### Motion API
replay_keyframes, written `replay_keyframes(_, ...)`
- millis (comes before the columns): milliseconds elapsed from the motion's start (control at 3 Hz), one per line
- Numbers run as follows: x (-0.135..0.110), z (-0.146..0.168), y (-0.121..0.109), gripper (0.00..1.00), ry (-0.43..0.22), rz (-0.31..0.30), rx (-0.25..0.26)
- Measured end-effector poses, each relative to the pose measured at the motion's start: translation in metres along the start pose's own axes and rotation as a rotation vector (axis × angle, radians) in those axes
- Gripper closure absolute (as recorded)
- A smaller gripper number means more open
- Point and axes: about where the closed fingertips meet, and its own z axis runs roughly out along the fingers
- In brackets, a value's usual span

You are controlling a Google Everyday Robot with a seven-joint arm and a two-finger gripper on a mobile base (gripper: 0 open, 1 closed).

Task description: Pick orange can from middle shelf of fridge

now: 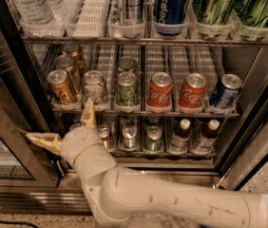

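Note:
The fridge stands open. On its middle shelf, three orange cans stand in the leftmost lane, one behind another; the front one is at the shelf's front edge. My gripper is open, just below and in front of that lane. One tan finger points up at the shelf edge, right of the front orange can. The other finger points left, below the shelf. Neither touches a can.
On the middle shelf right of the orange cans stand a pale can, green cans, two red Coca-Cola cans and a blue can. Tall cans and water bottles fill the rack above. Small bottles and cans fill the rack below.

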Motion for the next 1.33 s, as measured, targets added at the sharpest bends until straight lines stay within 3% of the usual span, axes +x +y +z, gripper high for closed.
replay_keyframes(333,0.0000,0.0000,0.0000,0.09,0.000,0.000,0.000)
replay_keyframes(667,0.0000,0.0000,0.0000,0.11,0.000,0.000,0.000)
replay_keyframes(1000,0.0000,0.0000,0.0000,0.28,0.000,0.000,0.000)
replay_keyframes(1333,0.0002,0.0002,-0.0005,0.34,0.000,0.000,0.002)
